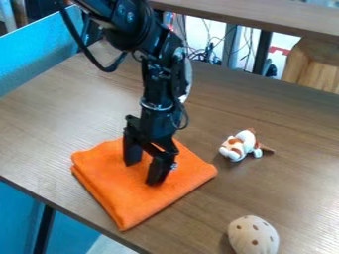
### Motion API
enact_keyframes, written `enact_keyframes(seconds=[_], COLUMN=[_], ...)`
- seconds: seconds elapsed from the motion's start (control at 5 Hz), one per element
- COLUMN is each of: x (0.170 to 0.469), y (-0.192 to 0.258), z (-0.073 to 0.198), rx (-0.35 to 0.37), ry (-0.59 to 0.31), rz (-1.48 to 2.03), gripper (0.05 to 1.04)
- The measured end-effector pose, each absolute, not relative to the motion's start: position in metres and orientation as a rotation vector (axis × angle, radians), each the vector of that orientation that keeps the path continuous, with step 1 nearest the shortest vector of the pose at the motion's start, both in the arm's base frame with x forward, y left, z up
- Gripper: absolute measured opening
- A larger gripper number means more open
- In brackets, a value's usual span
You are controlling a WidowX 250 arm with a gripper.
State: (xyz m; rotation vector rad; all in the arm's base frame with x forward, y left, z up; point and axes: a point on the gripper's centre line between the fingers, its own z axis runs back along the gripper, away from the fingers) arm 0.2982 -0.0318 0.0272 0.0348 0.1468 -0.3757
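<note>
The black gripper (145,171) hangs down over a folded orange cloth (112,186), roughly above its middle. Its two fingers stand apart, with orange cloth visible between them. Whether the fingertips press on the cloth or hover just over it, I cannot tell. The cloth lies flat in layers on the brown wooden table (265,198), near its left front edge. To the right of the cloth, apart from it, a small white and brown plush animal (240,145) lies on the table.
A cream egg-shaped object with brown spots (253,235) sits at the bottom right of the table. A blue panel (39,57) runs along the left side. A raised wooden shelf (265,17) crosses the back, with cables behind it.
</note>
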Motion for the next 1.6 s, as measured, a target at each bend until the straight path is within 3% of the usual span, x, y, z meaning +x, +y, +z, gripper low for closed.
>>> enact_keyframes(seconds=[0.4, 0.8, 1.2, 1.6], x=[0.296, 0.305, 0.303, 0.290], y=[-0.038, -0.033, -0.100, -0.163], z=[0.032, 0.069, 0.097, 0.089], rx=[-0.001, -0.007, -0.070, -0.027], ry=[0.145, 0.088, -0.008, -0.001], rz=[-0.247, -0.253, -0.419, -0.620], gripper=[1.000, 1.000, 1.000, 1.000])
